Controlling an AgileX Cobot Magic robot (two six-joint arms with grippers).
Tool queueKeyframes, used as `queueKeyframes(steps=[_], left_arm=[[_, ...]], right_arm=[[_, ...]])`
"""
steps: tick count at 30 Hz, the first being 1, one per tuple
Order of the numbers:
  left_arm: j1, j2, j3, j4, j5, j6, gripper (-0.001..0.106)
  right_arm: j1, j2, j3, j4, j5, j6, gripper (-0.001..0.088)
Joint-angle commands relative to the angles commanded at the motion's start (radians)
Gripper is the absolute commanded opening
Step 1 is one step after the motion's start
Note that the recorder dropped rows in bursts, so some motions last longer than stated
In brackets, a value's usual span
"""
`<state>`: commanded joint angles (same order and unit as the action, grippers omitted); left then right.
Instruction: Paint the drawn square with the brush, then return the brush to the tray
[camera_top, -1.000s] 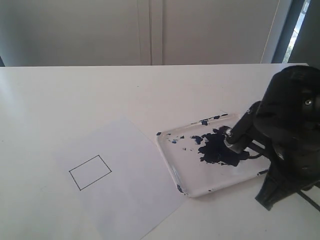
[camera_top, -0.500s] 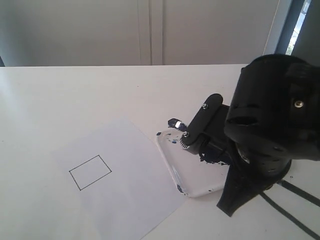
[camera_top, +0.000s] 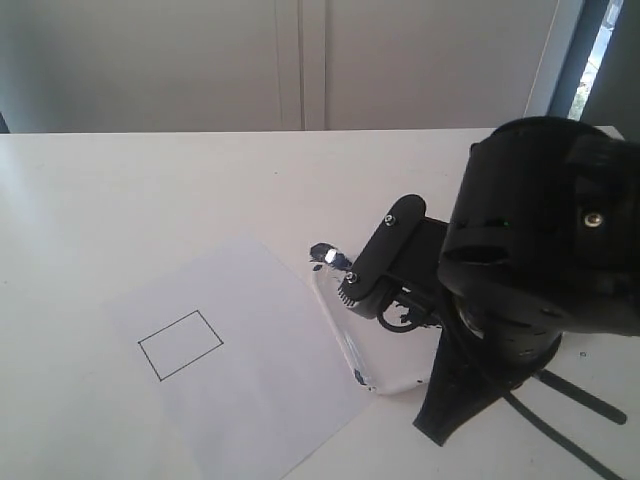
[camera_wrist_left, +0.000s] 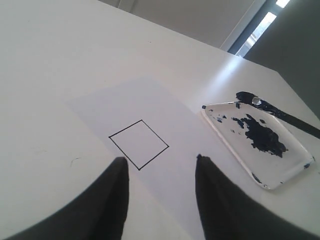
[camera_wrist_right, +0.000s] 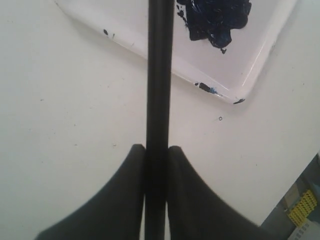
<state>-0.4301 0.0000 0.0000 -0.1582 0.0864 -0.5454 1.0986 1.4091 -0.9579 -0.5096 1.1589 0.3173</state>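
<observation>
Clamping the thin black handle of the brush (camera_wrist_right: 160, 75) between its two fingers, the right end effector (camera_wrist_right: 157, 150) is closed tight on it. From the grip the handle runs straight out over the white worktop (camera_wrist_right: 65, 125) and across the rim of the tray (camera_wrist_right: 260, 50). A dark blue-black paint blob (camera_wrist_right: 215, 17) lies inside the tray.

In the exterior view the brush's dark tip (camera_top: 325, 255), with a bright glint on it, sits near the centre of the frame. It is just past the tray's upper left corner and just beside the right edge of the paper sheet (camera_top: 250, 300). Whether the tip touches anything cannot be told. The bulky black right arm (camera_top: 530, 240) fills the right of the frame and hides most of the tray, leaving only its left rim (camera_top: 335, 320) and lower left corner in sight.

The left end effector (camera_wrist_left: 160, 159) has its two fingers spread apart and holds nothing. It hangs short of the paper sheet (camera_wrist_left: 150, 100), with the drawn square (camera_wrist_left: 139, 144) just beyond its fingertips. The square's inside is blank white, with no paint on it. In the exterior view the square (camera_top: 180, 344) lies at lower left, well apart from the brush tip. Seen from the left wrist, the tray (camera_wrist_left: 225, 140) rests on the worktop just beside the paper, and the brush (camera_wrist_left: 285, 115) reaches over its far corner.
</observation>
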Motion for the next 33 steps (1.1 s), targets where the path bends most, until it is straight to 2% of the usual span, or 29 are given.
queueKeyframes(steps=[6,9,12,16,17,20,24,26,30,33], left_arm=[[0.000,0.000,0.000,-0.003,0.026,0.057,0.048],[0.000,0.000,-0.049,-0.003,0.067,0.078,0.048],[0.000,0.059,-0.098,-0.003,0.092,0.115,0.048],[0.000,0.307,-0.178,-0.003,0.092,0.134,0.048],[0.000,0.403,-0.214,-0.003,0.078,0.137,0.048],[0.000,0.574,-0.299,-0.003,0.009,0.155,0.048],[0.000,0.941,-0.484,-0.003,-0.019,0.195,0.048],[0.000,1.083,-0.568,0.004,-0.018,0.213,0.048],[0.000,1.294,-0.683,0.045,-0.020,0.213,0.048],[0.000,1.366,-0.714,0.056,-0.031,0.213,0.048]], right_arm=[[0.000,0.000,0.000,0.002,-0.021,-0.026,0.0000],[0.000,0.002,-0.005,0.002,-0.035,-0.062,0.0000],[0.000,0.026,-0.033,0.002,-0.043,-0.063,0.0000],[0.000,0.115,-0.123,0.017,-0.039,-0.113,0.0000],[0.009,0.146,-0.140,0.013,-0.023,-0.117,0.0000],[0.039,0.186,-0.168,0.011,-0.014,-0.139,0.0000],[0.077,0.230,-0.189,0.003,-0.015,-0.141,0.0000],[0.092,0.243,-0.191,0.001,-0.013,-0.141,0.0000],[0.120,0.248,-0.191,-0.002,-0.010,-0.141,0.0000],[0.122,0.250,-0.191,-0.002,-0.010,-0.141,0.0000]])
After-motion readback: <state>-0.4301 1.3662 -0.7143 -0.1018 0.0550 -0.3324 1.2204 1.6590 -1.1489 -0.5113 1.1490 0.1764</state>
